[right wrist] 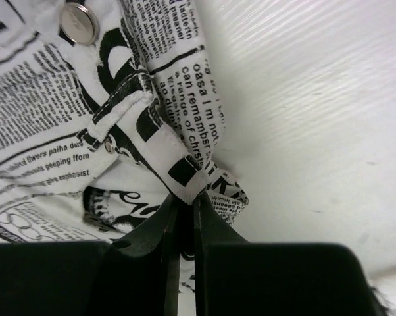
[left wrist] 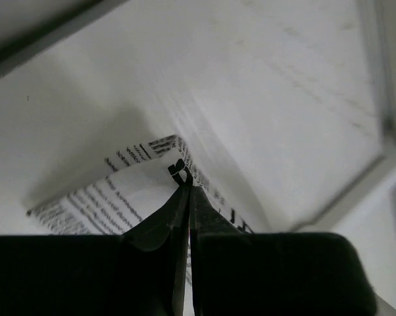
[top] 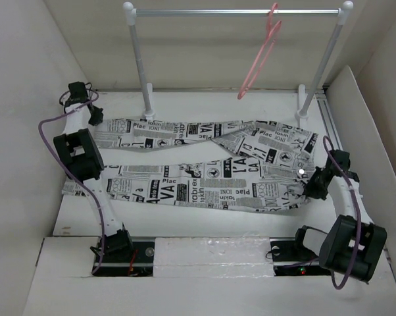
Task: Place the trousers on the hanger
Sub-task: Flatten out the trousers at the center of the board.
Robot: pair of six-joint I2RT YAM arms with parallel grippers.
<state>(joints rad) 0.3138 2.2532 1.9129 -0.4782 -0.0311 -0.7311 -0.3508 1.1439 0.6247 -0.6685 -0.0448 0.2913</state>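
The newsprint trousers [top: 204, 164] lie spread flat across the table, waist at the right, two legs running left. My left gripper [top: 95, 117] is shut on the hem corner of the far leg [left wrist: 152, 171] at the far left. My right gripper [top: 314, 182] is shut on the waistband [right wrist: 185, 164] at the right, next to the silver button [right wrist: 77, 23]. The pink hanger [top: 260, 56] hangs by its hook from the rail [top: 237, 12] at the back, above and beyond the trousers.
The white-and-silver rail stands on two posts [top: 140, 62] [top: 323, 62] at the back of the table. White walls close in on the left [top: 20, 131] and right [top: 375, 118]. The near table edge [top: 204, 247] lies between the arm bases.
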